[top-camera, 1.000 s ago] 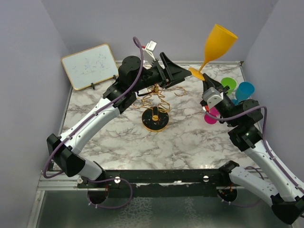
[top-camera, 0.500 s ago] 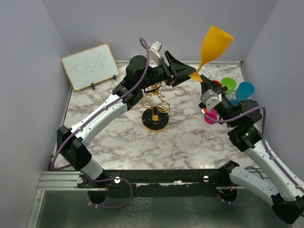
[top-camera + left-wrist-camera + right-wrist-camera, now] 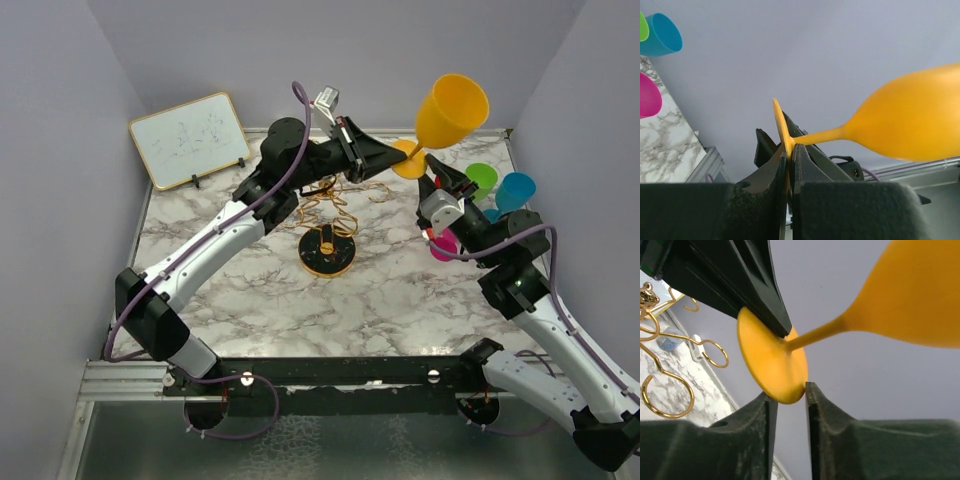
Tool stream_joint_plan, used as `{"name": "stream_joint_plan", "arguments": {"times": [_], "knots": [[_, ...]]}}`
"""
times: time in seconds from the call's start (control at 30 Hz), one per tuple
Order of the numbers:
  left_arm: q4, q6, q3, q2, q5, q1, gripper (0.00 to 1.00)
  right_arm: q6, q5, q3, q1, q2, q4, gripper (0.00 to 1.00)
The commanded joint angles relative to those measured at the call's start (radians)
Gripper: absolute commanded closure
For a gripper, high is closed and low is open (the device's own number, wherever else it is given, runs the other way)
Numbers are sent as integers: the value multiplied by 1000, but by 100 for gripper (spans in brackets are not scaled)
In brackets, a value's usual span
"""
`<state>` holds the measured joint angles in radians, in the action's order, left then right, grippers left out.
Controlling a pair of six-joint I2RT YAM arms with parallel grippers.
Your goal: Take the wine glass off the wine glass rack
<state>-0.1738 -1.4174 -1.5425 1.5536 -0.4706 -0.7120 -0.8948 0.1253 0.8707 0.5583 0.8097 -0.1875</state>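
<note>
While L end effector (image 3: 790,151) clamps wine glass (image 3: 910,125) foot, R end effector (image 3: 789,393) parted; bowl cropped wrist cams.

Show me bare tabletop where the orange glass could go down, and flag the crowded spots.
Widest bare marble: between the base of the wine glass rack and the near rail. A smaller patch lies in front of the whiteboard. Crowded: the right edge, with the green glass, blue glass and pink glass, and around the rack's wire arms.
</note>
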Motion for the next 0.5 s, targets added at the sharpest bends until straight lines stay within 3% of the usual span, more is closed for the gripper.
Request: {"name": "stream_joint_plan", "arguments": {"times": [0.0, 0.17, 0.33, 0.47], "knots": [[-2, 116, 29, -114, 66, 42, 100, 121, 18, 43, 9, -7, 35, 66], [131, 244, 37, -249, 204, 120, 100, 259, 40, 97, 9, -14, 136, 60], [302, 476, 2, -387, 406, 143, 100, 460, 76, 166, 9, -14, 265, 60], [404, 626, 19, -476, 504, 143, 100, 719, 38, 352, 9, 83, 447, 68]]}}
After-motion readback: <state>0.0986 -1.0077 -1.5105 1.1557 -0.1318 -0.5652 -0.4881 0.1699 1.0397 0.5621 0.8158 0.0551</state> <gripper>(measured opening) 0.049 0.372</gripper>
